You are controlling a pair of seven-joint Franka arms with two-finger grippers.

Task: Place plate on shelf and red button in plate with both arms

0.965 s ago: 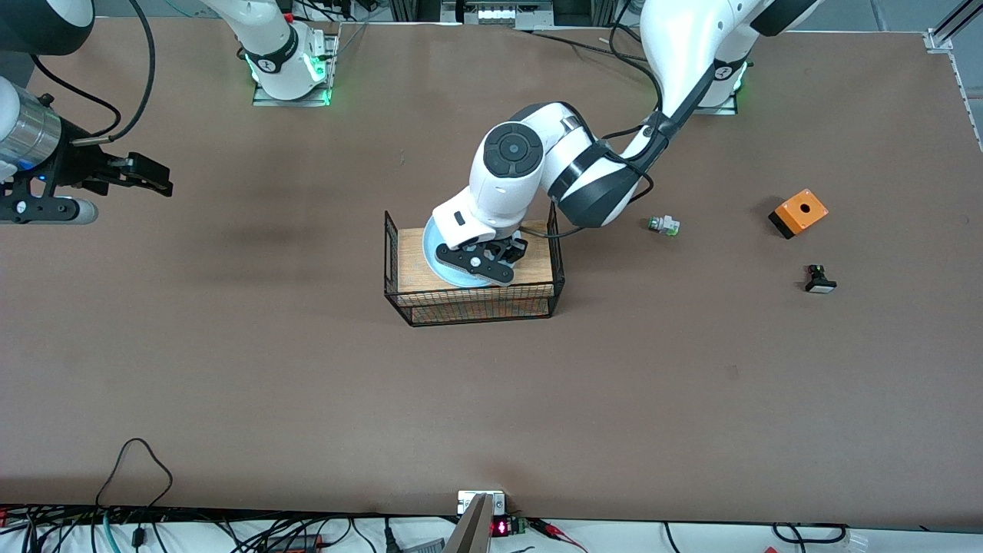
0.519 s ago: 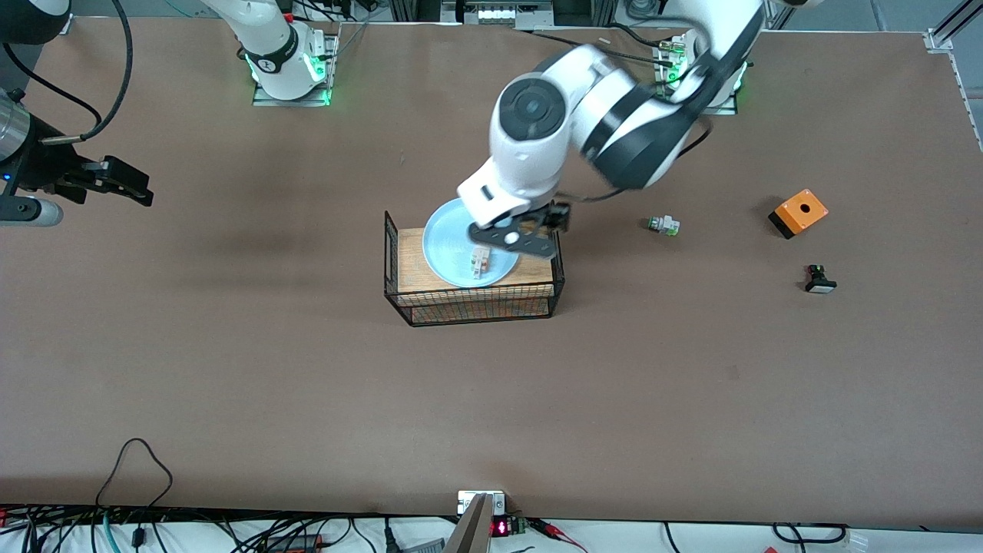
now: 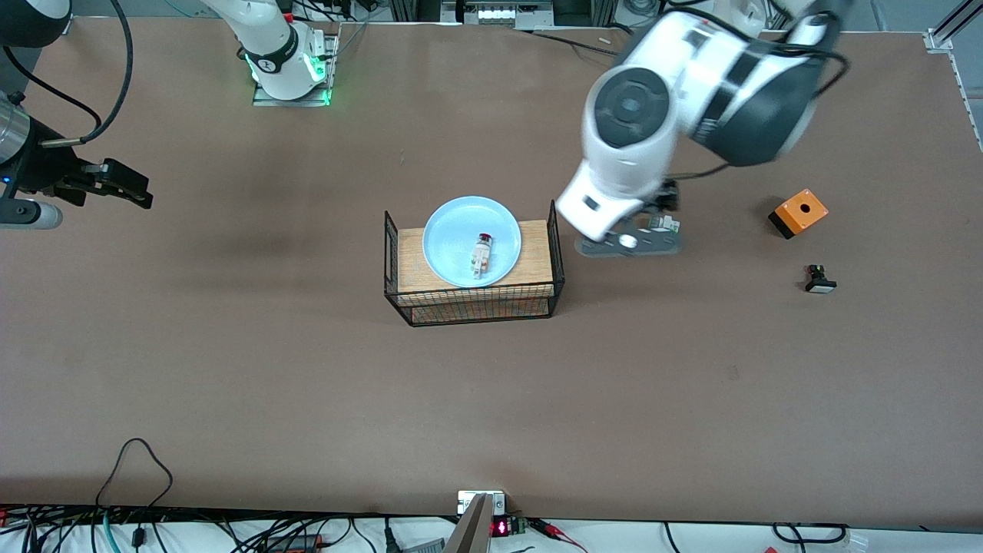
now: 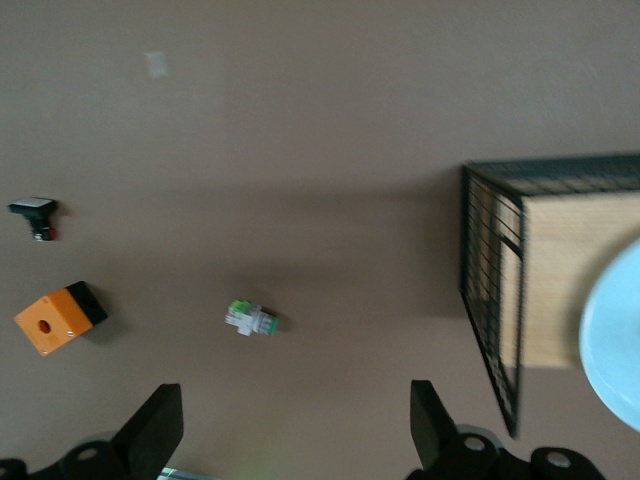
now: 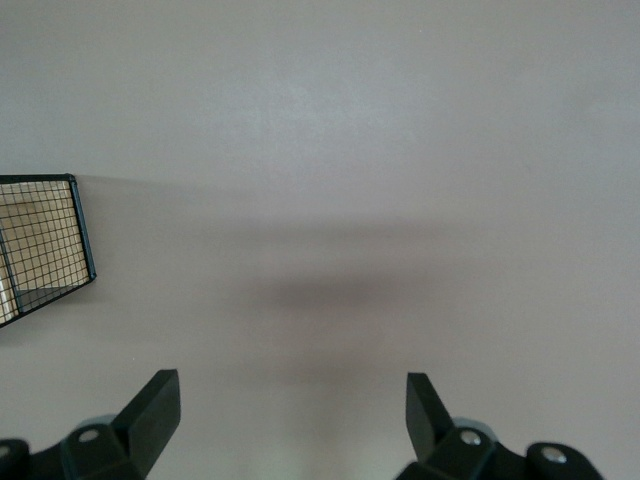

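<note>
Red button (image 3: pixel 482 254) lies on plate (image 3: pixel 461 230); left gripper (image 3: pixel 630 242), right gripper (image 3: pixel 127 187) spread, empty.

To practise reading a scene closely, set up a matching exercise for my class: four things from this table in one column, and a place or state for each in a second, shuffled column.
Column one:
1. red button
2. plate
3. left end effector
4. orange box

Column two:
A. on the wooden board in the wire basket
B. open, empty, over the green button
C. lying on the plate
D. on the table toward the left arm's end

Pairs: 1-C, 2-A, 3-B, 4-D
</note>
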